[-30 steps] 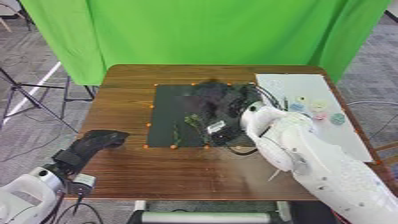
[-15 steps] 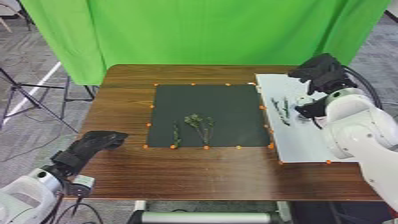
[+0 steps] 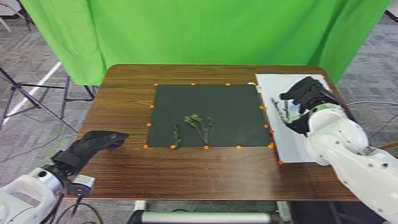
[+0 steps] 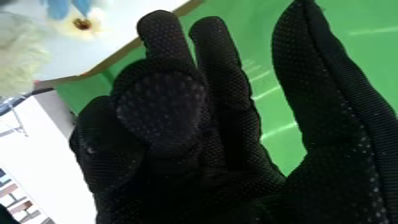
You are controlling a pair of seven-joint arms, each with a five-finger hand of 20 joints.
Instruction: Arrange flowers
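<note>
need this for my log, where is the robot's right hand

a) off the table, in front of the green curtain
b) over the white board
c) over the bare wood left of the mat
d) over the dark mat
b, since the head view shows the right hand over the white board, to the right of the dark mat

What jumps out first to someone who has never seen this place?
Probably the bright green curtain hanging behind the brown table. Next, the white right arm, its black-gloved hand over the white sheet on the table's right. Then the small green sprigs lying on the dark mat in the middle.
</note>
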